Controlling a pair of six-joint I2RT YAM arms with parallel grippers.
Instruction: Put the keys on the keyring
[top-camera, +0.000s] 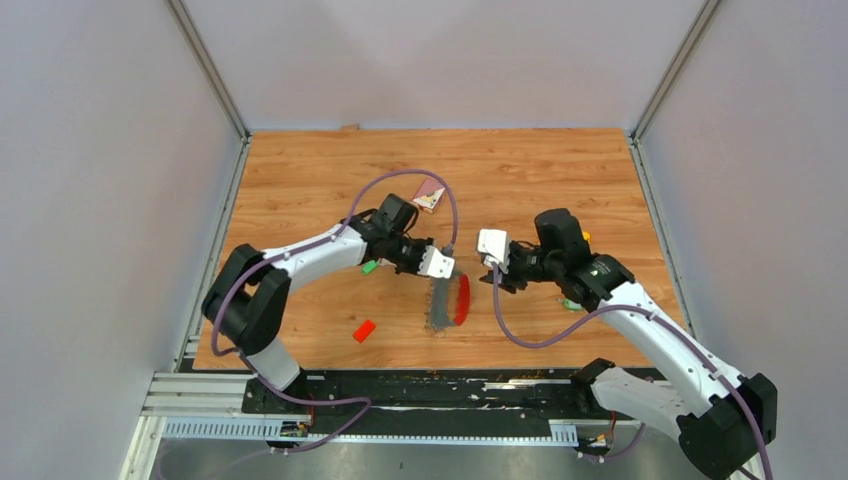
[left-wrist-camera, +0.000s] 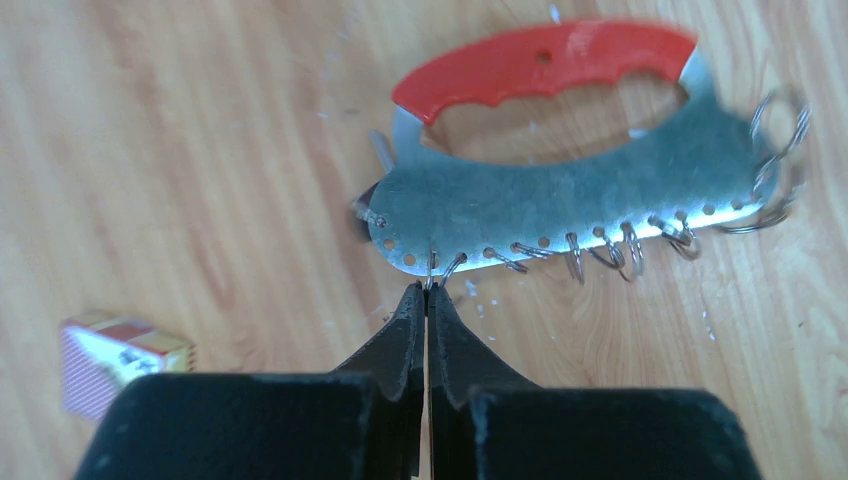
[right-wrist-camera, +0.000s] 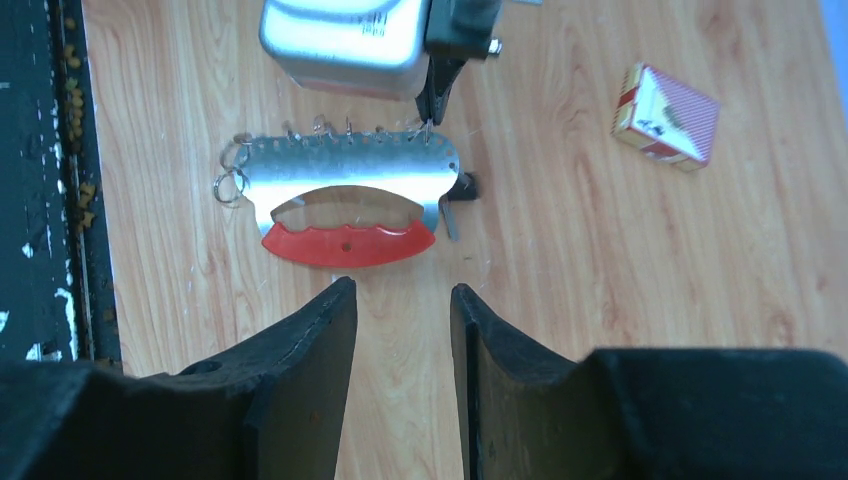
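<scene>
The keyring (top-camera: 440, 305) lies on the wooden table, a grey metal strip with small wire rings along one edge and a red curved strap (top-camera: 462, 298). My left gripper (left-wrist-camera: 428, 290) is shut on one wire ring at the end of the strip (left-wrist-camera: 560, 205). My right gripper (right-wrist-camera: 403, 290) hovers open on the red strap's (right-wrist-camera: 348, 243) side, empty. A small black tag (right-wrist-camera: 466, 187) with a silver blade pokes out at the keyring's end; I cannot tell whether it is attached. A green tag (top-camera: 369, 267) peeks out beside my left forearm.
A red patterned box (top-camera: 429, 195) lies behind the left arm, also visible in the right wrist view as the box (right-wrist-camera: 665, 115). A small orange-red block (top-camera: 364, 330) sits near the table's front edge. Grey walls close in three sides.
</scene>
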